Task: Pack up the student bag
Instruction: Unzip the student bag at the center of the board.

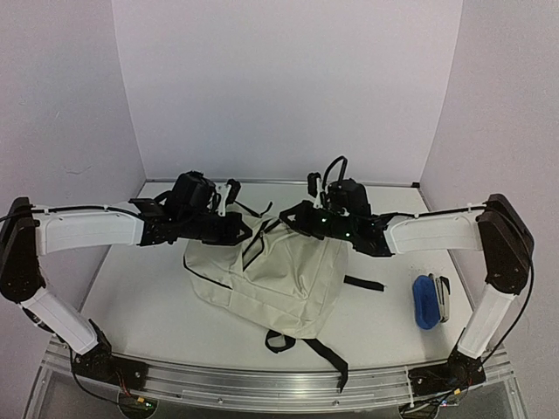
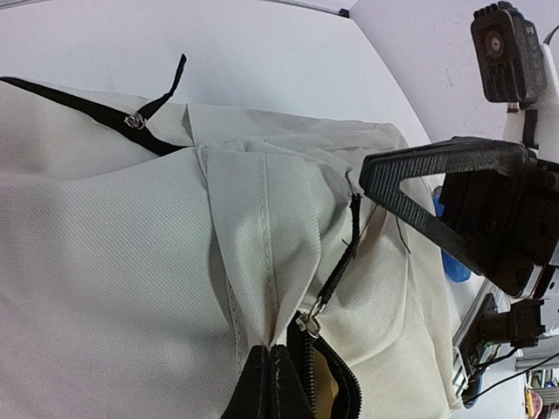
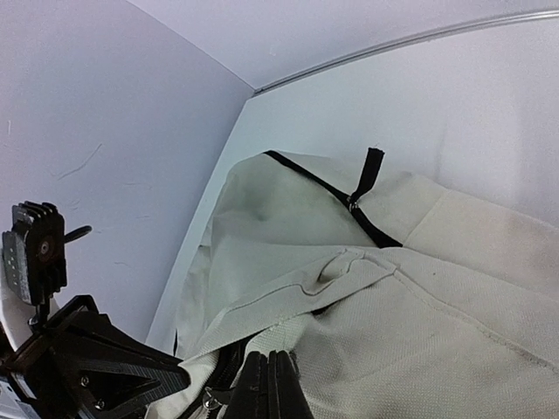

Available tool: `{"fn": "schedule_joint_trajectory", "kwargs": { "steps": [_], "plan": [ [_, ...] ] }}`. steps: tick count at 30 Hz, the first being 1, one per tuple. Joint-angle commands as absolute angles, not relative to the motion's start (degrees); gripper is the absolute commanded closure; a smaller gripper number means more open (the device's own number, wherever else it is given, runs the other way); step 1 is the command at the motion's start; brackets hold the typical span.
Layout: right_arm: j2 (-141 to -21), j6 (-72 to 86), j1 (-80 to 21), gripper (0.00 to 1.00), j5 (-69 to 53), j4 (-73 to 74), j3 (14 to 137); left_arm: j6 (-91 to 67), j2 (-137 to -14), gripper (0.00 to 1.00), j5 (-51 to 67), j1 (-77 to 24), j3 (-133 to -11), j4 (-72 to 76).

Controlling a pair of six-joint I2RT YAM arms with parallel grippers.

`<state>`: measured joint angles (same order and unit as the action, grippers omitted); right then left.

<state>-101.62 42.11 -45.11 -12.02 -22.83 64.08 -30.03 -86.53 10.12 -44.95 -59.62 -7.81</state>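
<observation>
Left gripper (image 2: 273,353) is clamped tight on a fold of the student bag (image 1: 288,279), right next to its zipper (image 2: 336,384). Right gripper (image 3: 269,358) is pinching the zipper's black pull strap. The bag lies on the table (image 1: 157,297), with a blue item (image 1: 425,301) well off its right side.

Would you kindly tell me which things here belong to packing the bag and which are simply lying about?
In the job:
student bag
left gripper, pinching its fabric
right gripper, pinching its zipper pull

Lying about:
blue object, untouched on the table by the right arm
</observation>
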Motion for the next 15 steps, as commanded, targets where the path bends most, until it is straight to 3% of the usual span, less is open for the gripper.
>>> {"fn": "schedule_joint_trajectory", "kwargs": {
  "steps": [1, 11, 13, 15],
  "plan": [
    [-100.47, 36.04, -44.66, 1.0, -6.25, -25.75, 69.0, -28.97, -83.46, 1.0, 13.05, -44.56, -58.46, -10.05],
    [-103.67, 33.2, -45.53, 1.0, -1.94, -21.71, 73.8, -27.66, -83.75, 0.99, 12.11, -44.6, -59.5, -14.12],
    [-103.73, 33.82, -45.5, 1.0, -3.66, -20.4, 74.33, -27.5, -83.71, 0.92, 11.66, -44.63, -59.91, -14.73],
    [-103.52, 35.31, -45.51, 0.91, -6.12, -18.29, 74.74, -27.48, -83.71, 0.8, 11.39, -44.63, -60.23, -15.21]
  ]
}}
